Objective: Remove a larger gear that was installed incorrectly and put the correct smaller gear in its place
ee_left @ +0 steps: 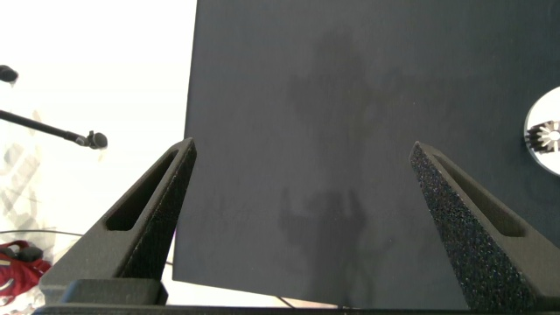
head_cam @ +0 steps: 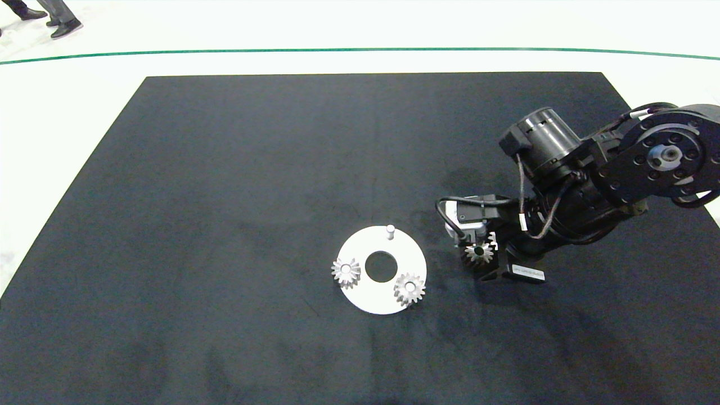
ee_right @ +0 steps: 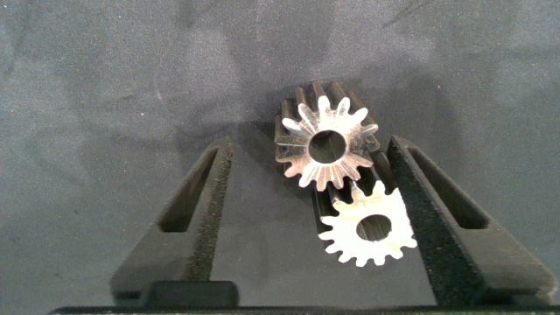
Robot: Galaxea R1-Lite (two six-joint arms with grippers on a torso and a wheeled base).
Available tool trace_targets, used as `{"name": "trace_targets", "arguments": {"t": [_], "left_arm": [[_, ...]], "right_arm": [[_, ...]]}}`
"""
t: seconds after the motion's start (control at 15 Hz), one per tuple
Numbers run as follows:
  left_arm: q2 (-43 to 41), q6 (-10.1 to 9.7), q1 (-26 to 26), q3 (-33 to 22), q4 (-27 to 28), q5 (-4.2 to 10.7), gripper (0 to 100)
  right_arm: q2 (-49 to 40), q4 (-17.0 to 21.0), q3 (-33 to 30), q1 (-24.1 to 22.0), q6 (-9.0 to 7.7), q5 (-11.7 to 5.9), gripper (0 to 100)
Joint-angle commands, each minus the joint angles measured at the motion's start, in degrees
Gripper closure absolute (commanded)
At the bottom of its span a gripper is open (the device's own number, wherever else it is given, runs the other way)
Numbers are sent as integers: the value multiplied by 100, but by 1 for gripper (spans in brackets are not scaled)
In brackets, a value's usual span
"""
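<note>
you see the white disc (head_cam: pixel 360 298) with two small gears on and one peg (head_cam: pixel 390 231) bare. right tool (ee_right: pixel 306 188), spread, stands around the larger gear (ee_right: pixel 325 146) beside the disc on the bench. removal looks done; fitting the smaller gear remains. left tool (ee_left: pixel 302 219) spread, idle.

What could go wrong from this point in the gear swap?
1. The open right end effector has two gears between its fingers: the larger gear and a second gear close beside it. Closing could catch both, or the wrong one.
2. The bare peg on the white plate is thin, so a tilted gear might miss it.
The left end effector hangs open, idle, over the mat's edge.
</note>
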Motion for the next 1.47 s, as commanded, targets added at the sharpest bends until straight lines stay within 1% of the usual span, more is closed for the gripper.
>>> {"name": "trace_targets", "arguments": {"t": [0.07,0.4,1.33,1.47], "left_arm": [[0,0,2,-53,15,3,0],[0,0,2,-44,15,3,0],[-44,0,-7,-53,15,3,0],[-70,0,-15,-53,6,3,0]], "right_arm": [[-15,23,3,3,-39,-1,35],[38,-30,3,3,-56,-18,45],[64,-30,74,3,-47,-10,74],[99,-30,100,12,-39,17,75]]}}
